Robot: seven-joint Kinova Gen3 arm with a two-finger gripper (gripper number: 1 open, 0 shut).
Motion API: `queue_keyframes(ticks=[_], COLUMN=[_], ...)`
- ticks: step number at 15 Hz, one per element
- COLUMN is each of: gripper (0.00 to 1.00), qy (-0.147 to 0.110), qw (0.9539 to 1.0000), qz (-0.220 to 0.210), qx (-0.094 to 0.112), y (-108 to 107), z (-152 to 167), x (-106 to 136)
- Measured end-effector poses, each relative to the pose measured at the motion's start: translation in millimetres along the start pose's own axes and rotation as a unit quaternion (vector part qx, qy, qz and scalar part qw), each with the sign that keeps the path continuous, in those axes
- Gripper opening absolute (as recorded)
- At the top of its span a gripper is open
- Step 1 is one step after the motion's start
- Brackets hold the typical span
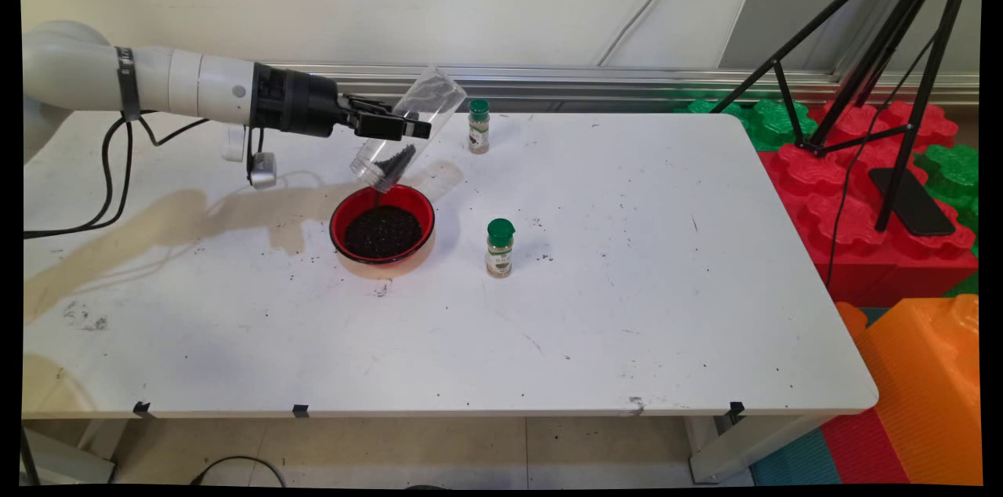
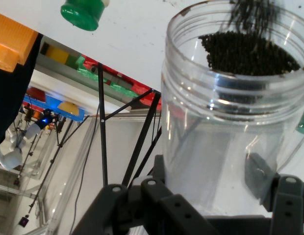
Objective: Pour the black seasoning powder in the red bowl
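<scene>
My gripper (image 1: 401,128) is shut on a clear plastic jar (image 1: 409,128), tipped mouth-down over a red bowl (image 1: 382,226). Dark grains sit at the jar's mouth and a thin stream falls into the bowl, which holds a heap of the same dark grains. In the hand view the jar (image 2: 225,122) fills the right side between my fingers (image 2: 260,174), with grains gathered at its open rim. A green-capped spice bottle (image 1: 499,248) stands right of the bowl, and a second one (image 1: 478,125) stands beyond the jar near the table's far edge.
The white table (image 1: 627,309) has my arm's brownish shadow left of the bowl and scattered dark specks. A black tripod (image 1: 885,74) stands over red and green foam blocks (image 1: 862,183) past the right edge, with an orange block (image 1: 925,387) nearer.
</scene>
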Motion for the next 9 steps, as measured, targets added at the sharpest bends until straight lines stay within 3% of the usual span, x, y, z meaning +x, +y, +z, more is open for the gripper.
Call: queue_keyframes(ticks=[9], gripper=[0.00], qy=[-0.008], qw=[0.9989], qz=[0.045], qx=[0.001], y=[-1.0], z=[-1.8], x=[-5.2])
